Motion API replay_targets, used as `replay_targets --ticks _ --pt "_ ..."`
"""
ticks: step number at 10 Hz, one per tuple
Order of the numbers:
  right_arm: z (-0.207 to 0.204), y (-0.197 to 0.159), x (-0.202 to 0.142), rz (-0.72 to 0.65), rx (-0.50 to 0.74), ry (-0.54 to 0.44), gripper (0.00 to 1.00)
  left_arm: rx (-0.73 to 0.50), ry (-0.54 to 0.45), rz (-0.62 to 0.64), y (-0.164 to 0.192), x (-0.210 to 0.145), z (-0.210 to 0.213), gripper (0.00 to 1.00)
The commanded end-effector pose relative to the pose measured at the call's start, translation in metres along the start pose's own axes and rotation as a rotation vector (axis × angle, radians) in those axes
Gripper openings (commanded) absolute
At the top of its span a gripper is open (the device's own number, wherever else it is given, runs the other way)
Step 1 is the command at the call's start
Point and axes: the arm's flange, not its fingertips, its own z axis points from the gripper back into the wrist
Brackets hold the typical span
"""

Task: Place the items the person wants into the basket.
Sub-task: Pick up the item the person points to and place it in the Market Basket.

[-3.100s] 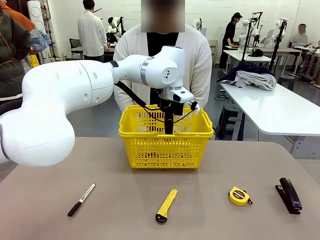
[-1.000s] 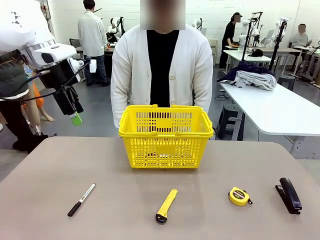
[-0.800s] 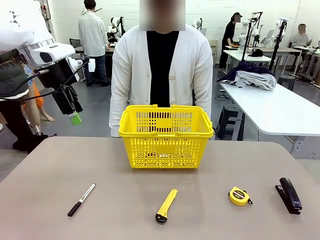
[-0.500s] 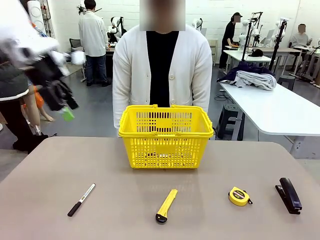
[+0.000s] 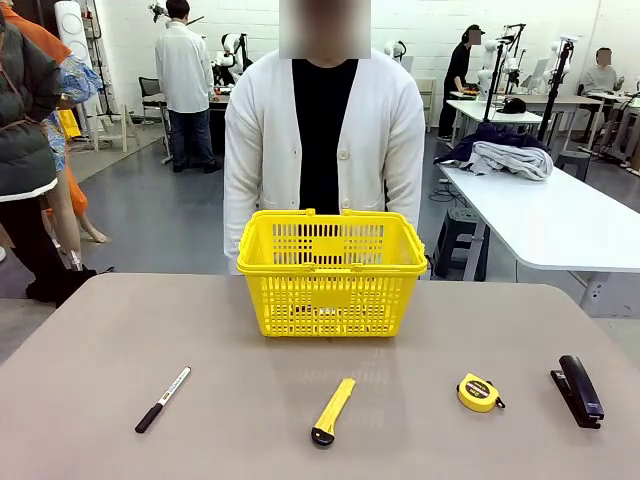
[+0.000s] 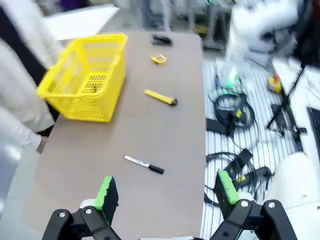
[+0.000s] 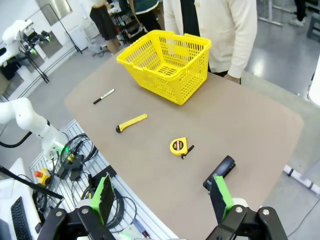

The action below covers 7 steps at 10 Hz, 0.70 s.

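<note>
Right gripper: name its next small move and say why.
Probably lower the open, empty right gripper toward the tape measure. It lies free on this arm's side, outside the yellow basket, and the stapler sits just beyond it.

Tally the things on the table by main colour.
Yellow: 3 (basket, utility knife, tape measure)
Black or black-and-white: 2 (stapler, marker)
Total: 5
Anything inside the basket is not counted; I can't tell.
</note>
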Motion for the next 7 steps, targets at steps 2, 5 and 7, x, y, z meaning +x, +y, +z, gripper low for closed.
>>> replay_targets --ticks 2,5,7 --pt "-0.001 0.0 0.002 0.014 0.018 -0.023 1.0 0.248 -0.086 0.147 0.015 0.017 0.009 1.0" --pt "-0.001 0.0 0.002 0.014 0.018 -0.023 1.0 0.31 -0.054 0.185 0.018 0.016 0.004 1.0" --pt "-0.001 0.0 0.002 0.014 0.018 -0.023 1.0 0.299 -0.059 0.167 0.024 0.016 0.017 1.0"
